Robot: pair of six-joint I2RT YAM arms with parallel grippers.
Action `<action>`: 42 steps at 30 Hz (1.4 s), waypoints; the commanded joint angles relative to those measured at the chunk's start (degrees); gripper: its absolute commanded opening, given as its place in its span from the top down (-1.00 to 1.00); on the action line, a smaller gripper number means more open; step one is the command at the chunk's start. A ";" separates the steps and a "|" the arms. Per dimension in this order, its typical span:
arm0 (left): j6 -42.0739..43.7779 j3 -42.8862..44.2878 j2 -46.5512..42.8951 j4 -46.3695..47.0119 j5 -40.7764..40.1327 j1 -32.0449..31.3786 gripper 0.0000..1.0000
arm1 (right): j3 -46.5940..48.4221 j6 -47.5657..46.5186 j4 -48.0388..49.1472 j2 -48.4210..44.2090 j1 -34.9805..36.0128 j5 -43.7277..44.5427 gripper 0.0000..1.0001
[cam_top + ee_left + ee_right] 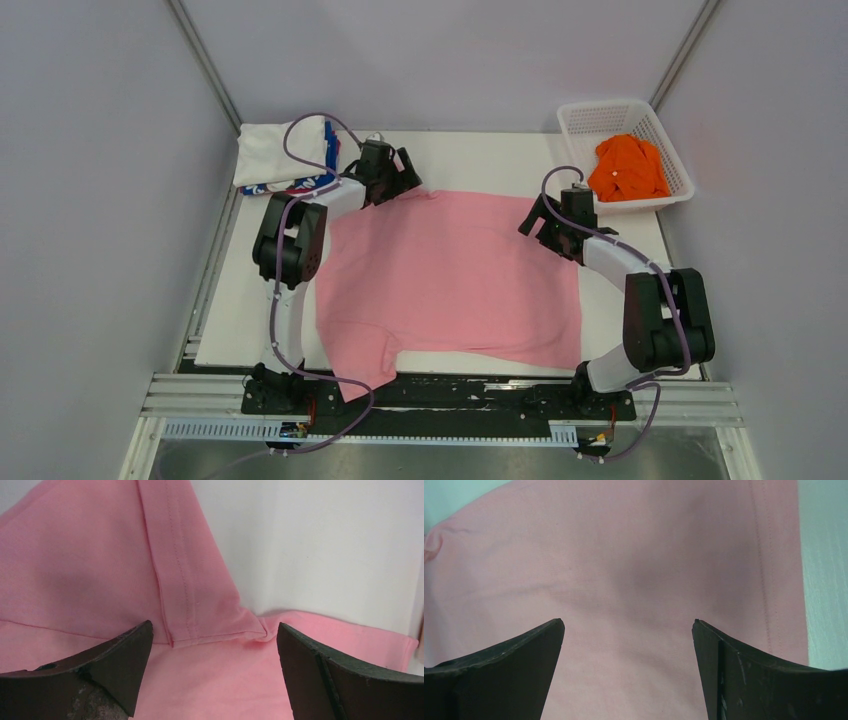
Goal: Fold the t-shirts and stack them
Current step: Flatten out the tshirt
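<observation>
With the left pincer (215, 630) and right pincer (629, 625) both gaping empty above its far corners, the pink shirt (450, 280) lies spread, unfolded, on the surface (480, 160); folded shirts (280, 155) sit far-left, the orange shirt (627, 168) unfolded in the basket (600, 112).

Pink shirt (450, 275): plain light pink, stitching the same pink. Desk (480, 160): white. Far right of pink shirt: orange shirt (628, 168), solid, in white mesh basket (600, 112). Far left: plain white shirt (275, 150) over blue-red-white patterned shirt (300, 187). Arms (290, 240): black joints, white links.
</observation>
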 commanded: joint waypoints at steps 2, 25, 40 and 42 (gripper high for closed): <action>-1.10 -0.54 -3.89 2.35 1.22 0.03 -1.00 | 1.16 -0.55 0.72 0.14 0.21 0.45 -1.00; -0.75 -26.49 -15.43 3.91 2.16 -2.02 -1.00 | -12.39 11.72 -11.10 -2.69 1.18 -9.23 -1.00; -2.20 -39.22 -28.24 1.89 -0.29 -6.39 -1.00 | -18.52 11.68 -25.79 -29.29 2.18 -3.17 -1.00; -2.23 -37.91 -27.42 2.31 0.36 -6.38 -1.00 | -17.07 10.52 -24.43 -29.86 2.15 -0.65 -1.00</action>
